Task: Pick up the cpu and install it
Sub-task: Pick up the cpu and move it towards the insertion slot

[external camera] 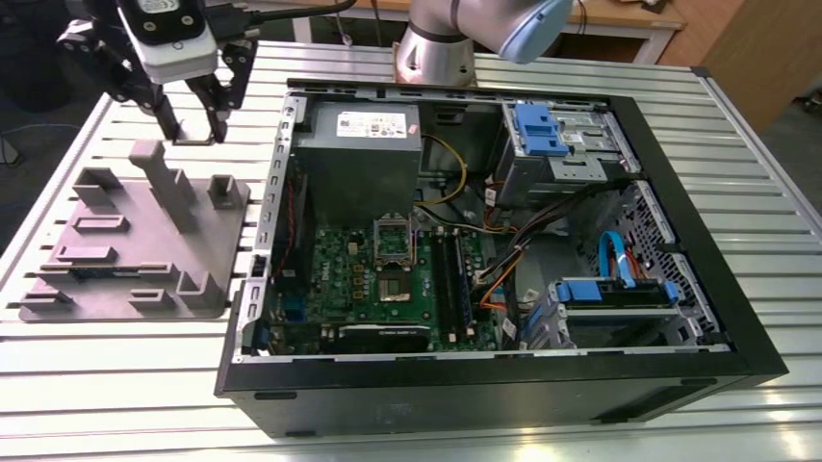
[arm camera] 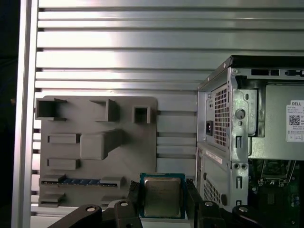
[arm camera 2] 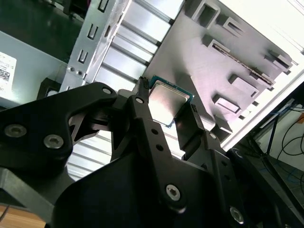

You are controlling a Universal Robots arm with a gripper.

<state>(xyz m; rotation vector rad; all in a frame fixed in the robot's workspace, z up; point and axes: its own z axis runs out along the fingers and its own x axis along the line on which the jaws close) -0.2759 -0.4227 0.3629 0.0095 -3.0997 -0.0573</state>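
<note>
The cpu is a small square chip with a pale metal top and a green rim, also seen in the second wrist view. My gripper is shut on it, one black finger against each side edge. In the exterior view my gripper hangs above the slatted table, just past the far end of the grey plastic tray and to the exterior view's left of the open computer case. Inside the case lies the green motherboard with its metal-framed socket.
The tray carries several upright posts and recesses. A large grey power supply box fills the case's far corner. Blue drive brackets and orange and black cables sit in the case towards the exterior view's right.
</note>
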